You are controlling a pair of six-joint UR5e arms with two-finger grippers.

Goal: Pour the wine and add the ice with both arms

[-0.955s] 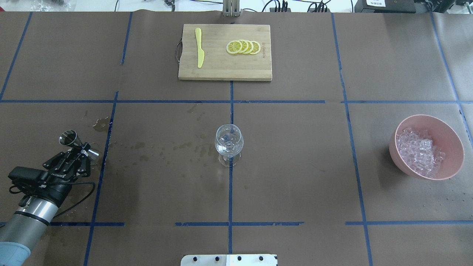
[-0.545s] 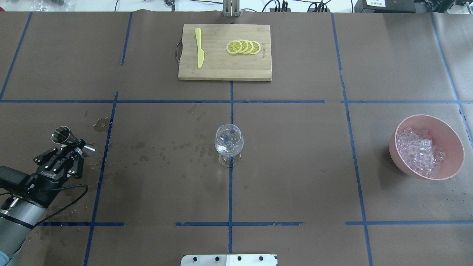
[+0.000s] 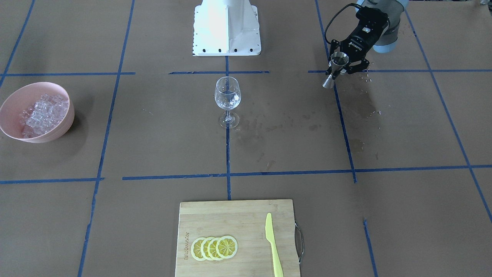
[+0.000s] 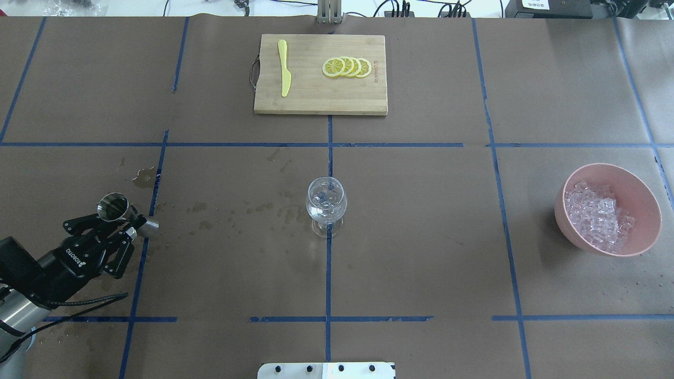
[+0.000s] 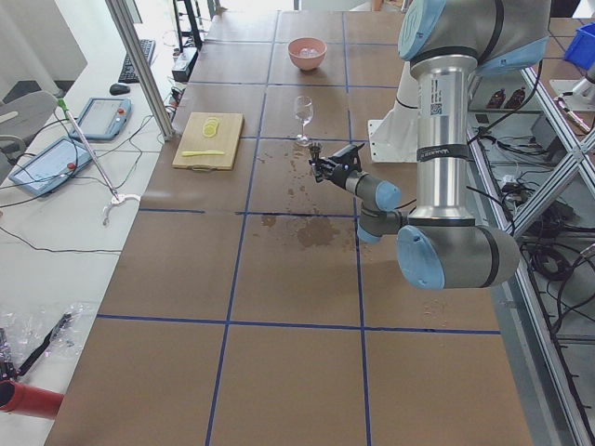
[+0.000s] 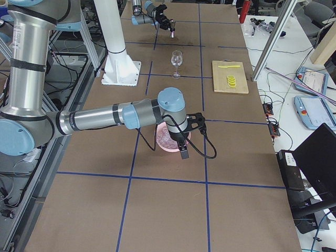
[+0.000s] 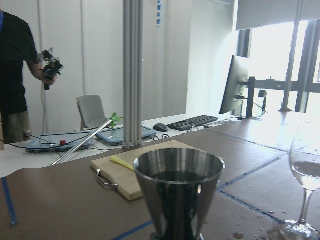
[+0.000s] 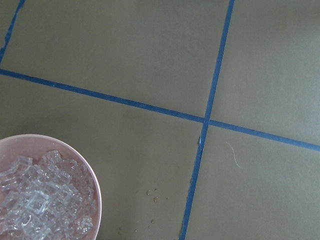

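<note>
Left tool: The left tool (image 4: 128, 225), at the lower left of the overhead frame, is clamped on the waist of a steel jigger (image 4: 129, 216), which it holds above the bench (image 4: 421, 237) with the big cup uppermost.
Wine: A dark pool of wine (image 7: 177, 176) sits in the jigger's upper cup, seen close up from the left wrist camera.
Right tool: The right tool (image 6: 184, 149) shows only in the exterior right view, over the near edge of the pink bowl (image 4: 645, 210). Whether its fingers are apart or together cannot be told.
Ice: Clear cubes of ice (image 4: 597, 217) are heaped in the pink bowl, at the right of the overhead frame.
Glass: A wine glass (image 4: 326, 202) stands at frame centre on the vertical blue tape line (image 4: 327, 273), with clear contents in its bowl, well apart from the jigger.
In between: Wet stains (image 4: 210, 210) dot the brown paper between jigger and glass.
Top centre: A cutting board (image 4: 321, 97) carries 4 lemon slices (image 4: 347, 67) and 1 yellow knife (image 4: 284, 68), set apart from each other.
Change: Since 0.5 s ago, the jigger and left tool have shifted right and slightly down in the overhead frame, nearer the glass. The glass, bowl and board lie where they were.
</note>
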